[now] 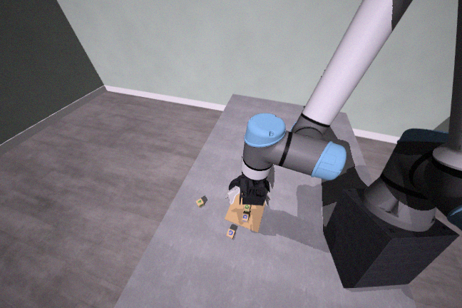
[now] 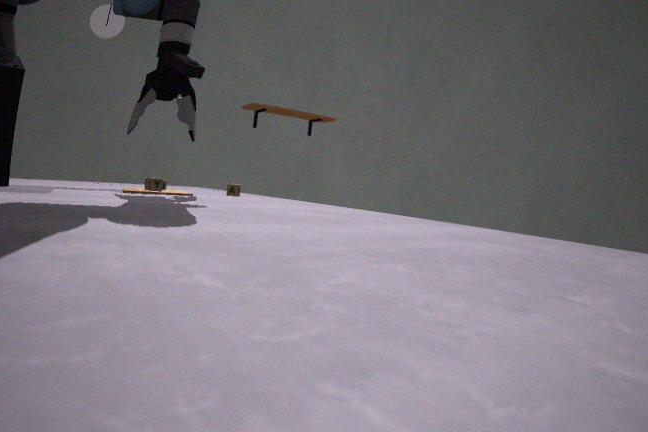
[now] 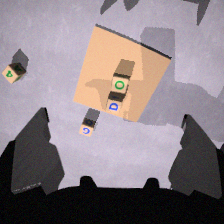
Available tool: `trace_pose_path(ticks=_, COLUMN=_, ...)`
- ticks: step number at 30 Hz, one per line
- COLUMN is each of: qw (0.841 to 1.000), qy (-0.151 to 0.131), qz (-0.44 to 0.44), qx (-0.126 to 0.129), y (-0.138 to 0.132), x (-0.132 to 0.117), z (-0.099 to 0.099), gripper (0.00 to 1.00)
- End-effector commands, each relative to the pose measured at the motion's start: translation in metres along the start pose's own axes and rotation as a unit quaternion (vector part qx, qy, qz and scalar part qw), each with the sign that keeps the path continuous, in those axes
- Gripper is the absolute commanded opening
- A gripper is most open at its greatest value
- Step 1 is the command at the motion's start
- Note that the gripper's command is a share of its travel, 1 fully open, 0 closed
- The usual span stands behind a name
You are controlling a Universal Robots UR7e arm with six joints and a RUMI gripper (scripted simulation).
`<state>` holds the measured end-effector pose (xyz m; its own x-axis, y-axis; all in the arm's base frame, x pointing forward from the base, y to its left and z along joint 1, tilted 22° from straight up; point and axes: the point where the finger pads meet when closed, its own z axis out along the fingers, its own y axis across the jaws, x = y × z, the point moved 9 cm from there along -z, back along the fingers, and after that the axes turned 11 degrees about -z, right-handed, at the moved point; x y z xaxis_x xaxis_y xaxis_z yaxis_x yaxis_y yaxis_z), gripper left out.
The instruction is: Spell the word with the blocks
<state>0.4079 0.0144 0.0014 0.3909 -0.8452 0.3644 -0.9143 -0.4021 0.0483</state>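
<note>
Blocks D (image 1: 245, 217) (image 3: 114, 106) and O (image 1: 247, 207) (image 3: 119, 84) sit on the mat (image 1: 234, 214) (image 2: 131, 191) (image 3: 90, 65), G (image 1: 230, 232) (image 3: 86, 130) outside; the gripper (image 2: 161, 136) (image 3: 116, 112), jaws apart and unloaded, should align squarely with G before descending.

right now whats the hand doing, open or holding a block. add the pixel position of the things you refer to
Hand (image 1: 254, 208) (image 2: 160, 137) (image 3: 116, 112): open wide, holding nothing, above the mat (image 1: 233, 216) (image 2: 182, 193) (image 3: 90, 65).
</note>
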Motion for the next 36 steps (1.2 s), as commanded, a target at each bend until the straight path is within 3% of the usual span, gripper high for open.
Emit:
trace_pose_path(ticks=1, qw=0.999, qy=0.0, qz=-0.036, qx=0.001, y=-0.003, x=0.0, z=0.0, gripper=1.0)
trace_pose_path(ticks=16, qw=0.981, qy=0.0, qz=-0.192, qx=0.001, y=-0.014, x=-0.004, z=0.0, gripper=1.0)
trace_pose_path(ticks=30, qw=0.929, qy=0.0, qz=-0.369, qx=0.001, y=-0.027, x=-0.011, z=0.001, gripper=1.0)
trace_pose_path(ticks=32, qw=0.929, qy=0.0, qz=-0.369, qx=0.001, y=-0.027, x=-0.011, z=0.001, gripper=1.0)
trace_pose_path(ticks=36, qw=0.903, qy=0.0, qz=-0.429, qx=0.001, y=-0.031, x=-0.013, z=0.001, gripper=1.0)
